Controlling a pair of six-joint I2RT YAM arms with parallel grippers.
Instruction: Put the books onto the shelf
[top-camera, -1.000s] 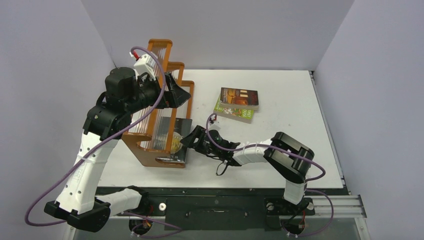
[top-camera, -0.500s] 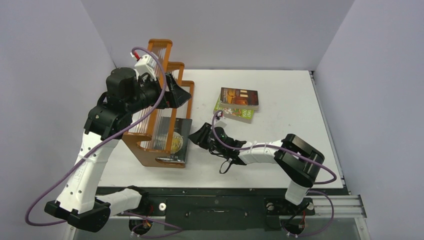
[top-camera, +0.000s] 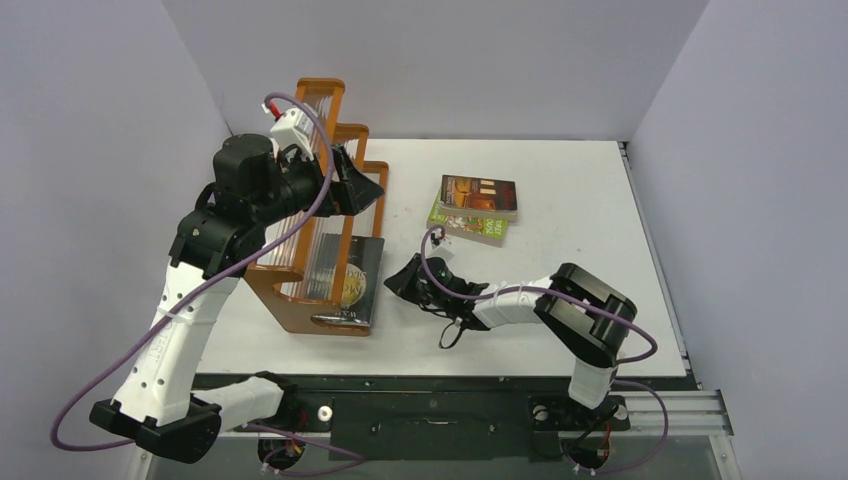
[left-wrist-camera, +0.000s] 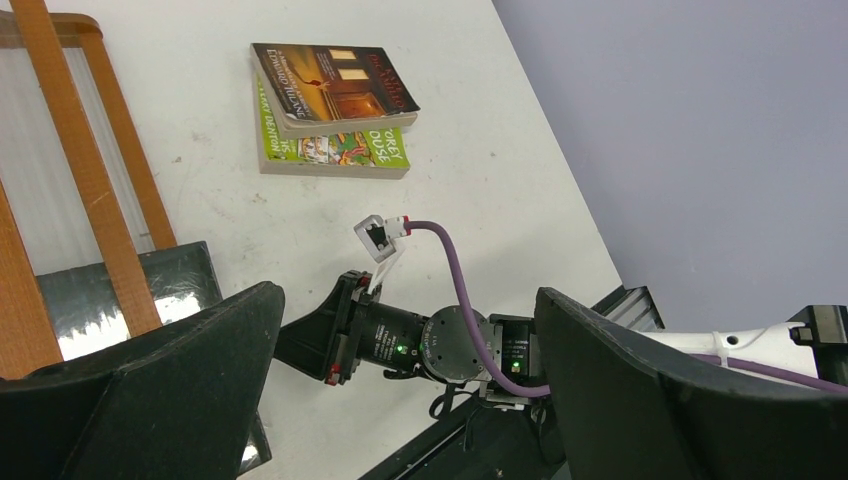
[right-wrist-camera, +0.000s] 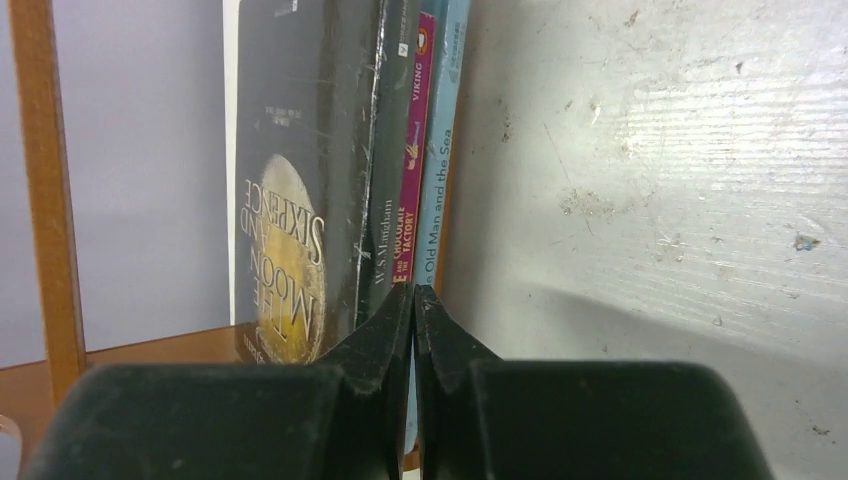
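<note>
Three down, two to go. A black paperback with a gold emblem (top-camera: 358, 280) stands in the lowest tier of the orange-brown stepped wooden shelf (top-camera: 285, 305), leaning against the clear ribbed panel. The right arm (top-camera: 520, 300) lies low across the white tabletop (top-camera: 560, 260), and its jaws are pressed together on nothing, tips just short of that book. The left arm (top-camera: 195, 300) hangs above the shelf with its jaws spread wide and empty. The leftovers sit well apart towards the back: a dark brown-orange paperback (top-camera: 479, 195) lying flat and slightly askew on a bright green illustrated paperback (top-camera: 470, 228). These look thick and probably fairly stiff, with glossy covers that could slide on each other. So the sensible hold is likely a pinch across the thickness near the spine, the stiffest part, taking the top one first where its edge overhangs the green. The views differ, too. The right wrist camera sits right at the shelf and shows what the overhead cannot: a magenta spine (right-wrist-camera: 410, 190) and a light blue spine (right-wrist-camera: 440, 180) tucked beside the black cover — three books packed upright. The left wrist camera gives the stack's covers plainly, but of the shelved books only a corner of the black one.
</note>
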